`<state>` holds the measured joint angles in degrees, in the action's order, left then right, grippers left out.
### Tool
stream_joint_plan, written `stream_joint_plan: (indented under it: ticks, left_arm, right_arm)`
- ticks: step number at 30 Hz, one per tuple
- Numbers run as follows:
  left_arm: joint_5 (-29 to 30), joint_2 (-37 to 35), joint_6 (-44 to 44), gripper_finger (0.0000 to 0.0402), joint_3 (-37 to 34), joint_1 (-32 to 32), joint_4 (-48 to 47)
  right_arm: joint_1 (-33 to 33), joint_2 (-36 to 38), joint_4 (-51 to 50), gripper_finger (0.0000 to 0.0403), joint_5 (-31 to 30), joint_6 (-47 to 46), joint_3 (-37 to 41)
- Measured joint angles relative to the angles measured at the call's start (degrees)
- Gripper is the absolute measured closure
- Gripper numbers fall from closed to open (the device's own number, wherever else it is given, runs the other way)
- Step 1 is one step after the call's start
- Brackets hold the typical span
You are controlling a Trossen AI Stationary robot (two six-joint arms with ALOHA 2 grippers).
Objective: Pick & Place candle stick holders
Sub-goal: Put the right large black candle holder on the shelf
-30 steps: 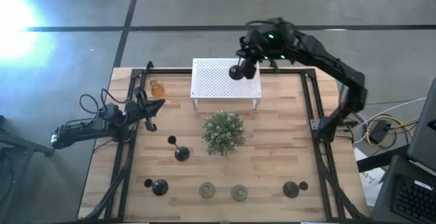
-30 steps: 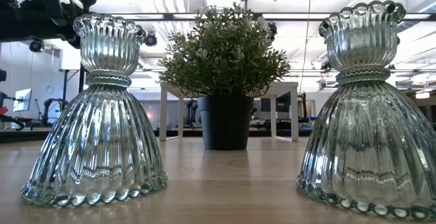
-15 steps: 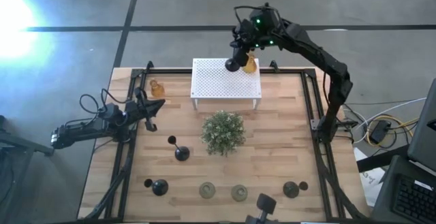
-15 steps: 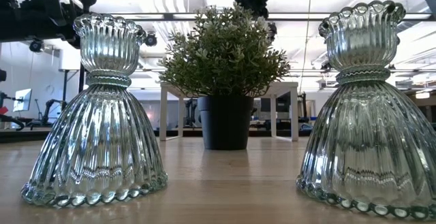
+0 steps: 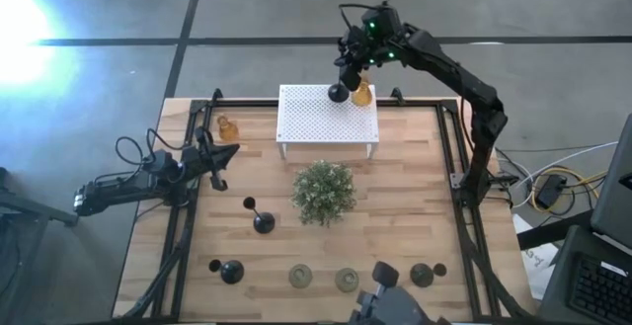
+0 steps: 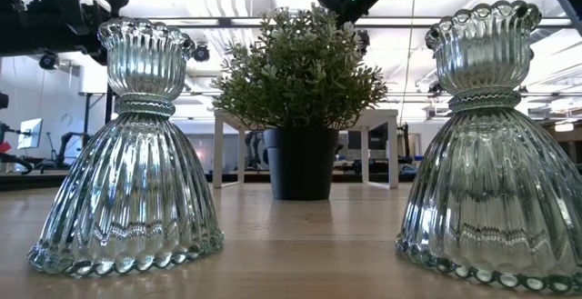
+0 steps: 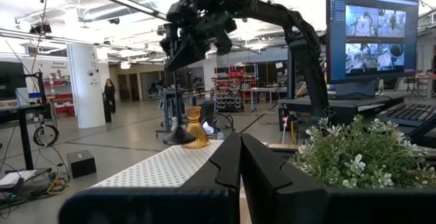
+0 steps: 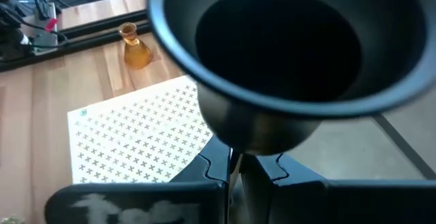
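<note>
Since a moment ago the right gripper has carried its black round-based candle holder toward the white perforated stand's far edge, fingers pinching the thin stem, beside an amber glass holder. The left gripper, fingers pressed together, waits.

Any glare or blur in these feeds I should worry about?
High view: strong glare washes out the floor at the left edge; table evenly lit. Low view: bright ceiling lights behind the plant. Right wrist view: the black holder in the right pincer looms close, blurred, hiding much.
</note>
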<state>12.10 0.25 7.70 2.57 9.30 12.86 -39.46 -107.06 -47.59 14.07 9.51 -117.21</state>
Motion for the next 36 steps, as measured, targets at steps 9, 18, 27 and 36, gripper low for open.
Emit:
stream_joint_plan:
  ticks: [9,18,27,36]
  left_arm:
    - [0.00,0.00,0.00,0.0388,0.00,0.00,-0.15]
    - [0.00,0.00,0.00,0.0388,0.00,0.00,-0.17]
    - [0.00,0.00,0.00,0.0388,0.00,-0.01,-0.20]
    - [0.00,0.00,0.00,0.0388,0.00,0.00,-0.26]
  right_arm:
    - [-1.29,-0.42,1.58,0.0391,1.19,2.21,0.91]
    - [-2.26,-0.42,4.56,0.0391,3.37,2.15,5.47]
    - [-3.07,-0.18,6.86,0.0391,4.26,1.89,7.98]
    - [-3.65,-0.16,6.51,0.0391,4.24,1.43,7.80]
